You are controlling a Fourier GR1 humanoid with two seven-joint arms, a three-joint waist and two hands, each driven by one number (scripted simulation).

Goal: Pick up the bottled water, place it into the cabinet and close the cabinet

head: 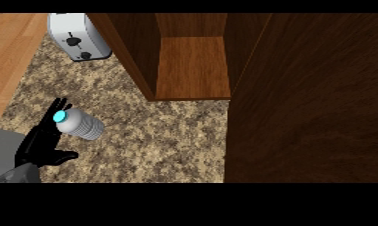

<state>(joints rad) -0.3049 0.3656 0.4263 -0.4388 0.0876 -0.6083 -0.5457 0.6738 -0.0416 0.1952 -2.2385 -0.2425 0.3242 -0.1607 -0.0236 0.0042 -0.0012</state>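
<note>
A clear water bottle (81, 124) with a light-blue cap stands upright on the speckled counter (155, 135) at the lower left. My left hand (43, 142) is just left of it, fingers straight and pointing up beside the cap, thumb out to the right below the bottle; I cannot tell whether it touches the bottle. The dark wooden cabinet (193, 67) stands open at the top centre, its inner shelf bare. Its open door (303, 100) fills the right side of the view. My right hand does not show.
A white toaster (77, 36) stands at the top left, next to the cabinet's left wall. A lighter wooden surface (16, 50) borders the counter on the far left.
</note>
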